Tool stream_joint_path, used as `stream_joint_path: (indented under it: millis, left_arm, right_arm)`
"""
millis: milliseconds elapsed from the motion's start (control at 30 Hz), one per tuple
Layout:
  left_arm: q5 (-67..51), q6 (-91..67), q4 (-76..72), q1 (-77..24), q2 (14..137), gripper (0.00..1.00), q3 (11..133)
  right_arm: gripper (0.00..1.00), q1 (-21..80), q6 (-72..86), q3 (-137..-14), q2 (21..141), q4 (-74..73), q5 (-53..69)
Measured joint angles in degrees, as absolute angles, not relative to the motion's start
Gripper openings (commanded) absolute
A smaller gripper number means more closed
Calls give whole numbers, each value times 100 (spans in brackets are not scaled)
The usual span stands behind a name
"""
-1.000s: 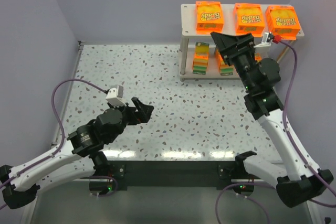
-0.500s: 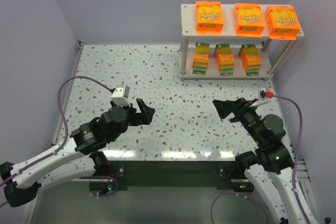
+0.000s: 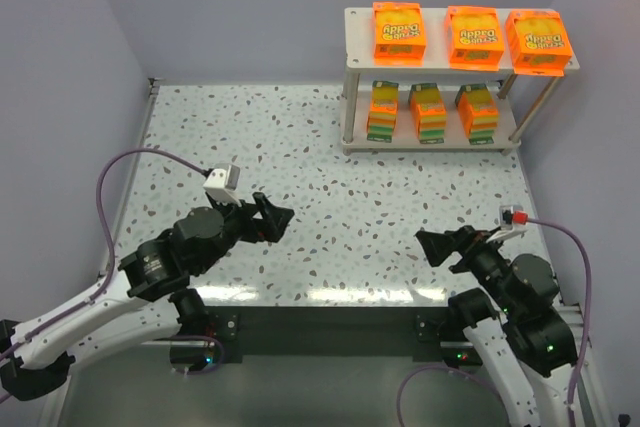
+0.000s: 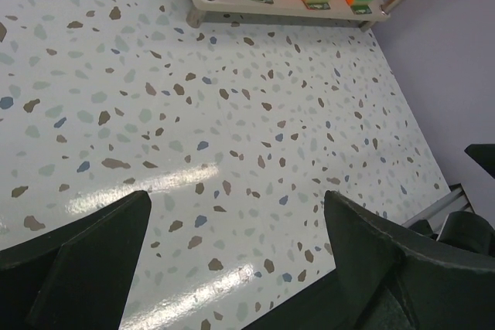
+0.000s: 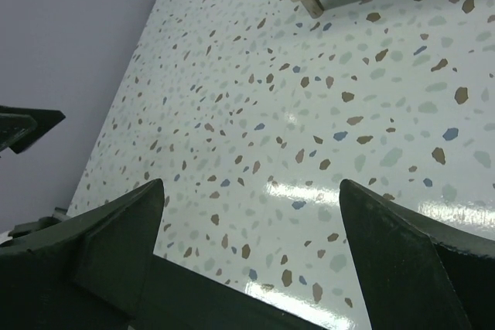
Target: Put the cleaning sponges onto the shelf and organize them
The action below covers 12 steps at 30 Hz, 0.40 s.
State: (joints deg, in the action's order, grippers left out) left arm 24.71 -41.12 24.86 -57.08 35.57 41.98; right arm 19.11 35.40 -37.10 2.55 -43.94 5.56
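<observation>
Found all six sponges (image 3: 399,31) on the shelf (image 3: 437,43): three flat across the top board, three on edge below. Saw left gripper (image 3: 275,215) and right gripper (image 3: 440,245) spread wide, empty, well apart from it. Judged nothing left to place.

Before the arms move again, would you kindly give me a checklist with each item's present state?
1. Three top sponges lie flat in a row on the shelf: ok.
2. Rightmost top sponge fully on the shelf: cannot tell.
3. Three lower sponges stand on edge in a row: ok.
4. No sponge on the table: ok.
5. Left gripper open, empty: ok.
6. Right gripper open, empty, apart from shelf: ok.
</observation>
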Motion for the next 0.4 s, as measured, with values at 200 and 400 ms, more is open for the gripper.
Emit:
stream_joint_path:
  millis: [200, 400]
  left_arm:
    - [2421, -3931, 2467, -5708, 3496, 100, 4366]
    - [2373, -3647, 2353, -5708, 3417, 98, 4491]
  right_arm:
    - [99, 1911, 3548, -3780, 261, -4604, 548]
    - [99, 1911, 3557, -3780, 381, -4639, 425]
